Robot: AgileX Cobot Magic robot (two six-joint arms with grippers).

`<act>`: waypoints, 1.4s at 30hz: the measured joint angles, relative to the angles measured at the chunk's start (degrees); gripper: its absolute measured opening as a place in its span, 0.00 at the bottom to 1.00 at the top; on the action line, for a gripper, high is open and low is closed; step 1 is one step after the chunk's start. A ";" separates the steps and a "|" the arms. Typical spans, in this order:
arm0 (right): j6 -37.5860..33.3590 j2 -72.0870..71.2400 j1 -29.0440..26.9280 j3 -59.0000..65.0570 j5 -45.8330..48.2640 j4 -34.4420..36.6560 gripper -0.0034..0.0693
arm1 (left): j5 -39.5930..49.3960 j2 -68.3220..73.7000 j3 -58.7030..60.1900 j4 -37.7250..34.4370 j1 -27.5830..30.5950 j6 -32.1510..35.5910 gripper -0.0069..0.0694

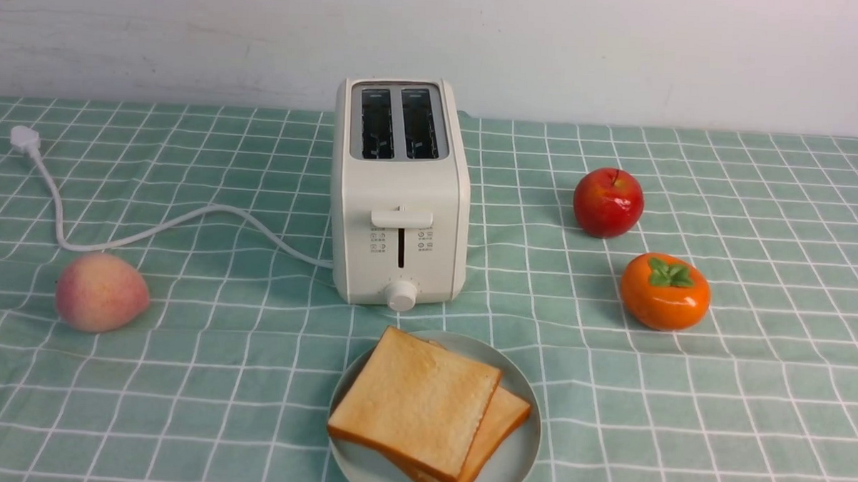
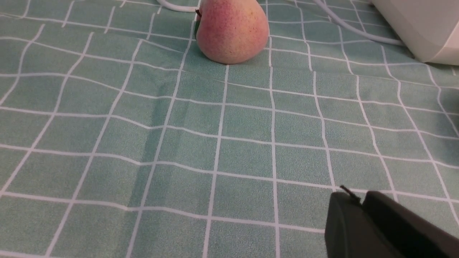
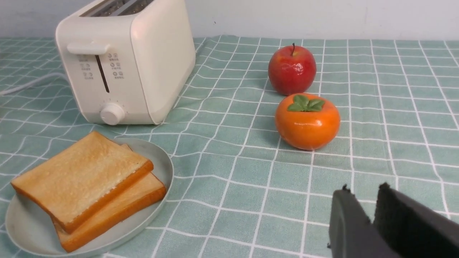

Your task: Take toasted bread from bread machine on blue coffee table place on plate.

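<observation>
The worktop (image 1: 752,395), draped in pale teal cloth with a white grid, fills the front view up to a white wall. Near its middle stands the bread machine (image 1: 400,197), cream-white, its two top slots dark and holding nothing, its lever at the upper end of the front slit, the round knob low on the front. A white cord (image 1: 151,228) runs from its left side across the cloth to a plug lying flat. Just in front of the machine sits the plate (image 1: 518,458), and the toasted bread (image 1: 416,401) lies on it: two slices stacked flat, the upper one shifted left and overhanging the rim. A peach (image 1: 101,291) rests well to the left, an apple (image 1: 608,202) to the right, with a persimmon (image 1: 665,291) just in front of it. The left claw (image 2: 360,206) hangs pressed together above bare cloth; the right claw (image 3: 364,204) shows a narrow gap and holds nothing.
</observation>
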 joint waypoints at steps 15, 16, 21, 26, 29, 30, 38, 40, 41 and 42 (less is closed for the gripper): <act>0.36 -7.00 -12.54 4.82 12.26 -8.48 0.23 | 0.00 0.00 0.00 0.00 0.00 0.00 0.19; 0.88 -8.05 -13.27 6.79 11.51 -8.48 0.23 | 0.00 0.00 0.00 0.00 0.00 0.00 0.19; 3.25 -9.24 -14.12 10.82 6.74 -8.48 0.24 | -0.01 0.00 0.00 -0.05 0.00 0.00 0.19; 4.04 -9.24 -14.12 11.13 5.50 -8.48 0.24 | -0.01 0.00 0.00 -0.05 0.00 0.00 0.20; 4.04 -9.24 -14.12 11.13 5.49 -8.48 0.25 | -0.01 0.00 0.00 -0.05 0.00 0.00 0.21; 4.04 -9.24 -14.12 11.13 5.49 -8.48 0.25 | -0.01 0.00 0.00 -0.05 0.00 0.00 0.21; 4.06 -9.24 -14.12 11.18 5.45 -8.48 0.26 | -0.01 0.00 0.00 -0.05 0.00 0.00 0.21; 4.17 -9.24 -14.16 11.18 5.45 -8.48 0.26 | -0.01 0.00 0.00 -0.05 0.00 0.00 0.21; 4.17 -9.24 -14.18 11.18 5.45 -8.48 0.27 | -0.01 0.00 0.00 -0.05 0.00 0.00 0.21; 4.22 -9.24 -14.22 11.18 5.45 -8.48 0.27 | -0.01 0.00 0.00 -0.05 0.00 0.00 0.21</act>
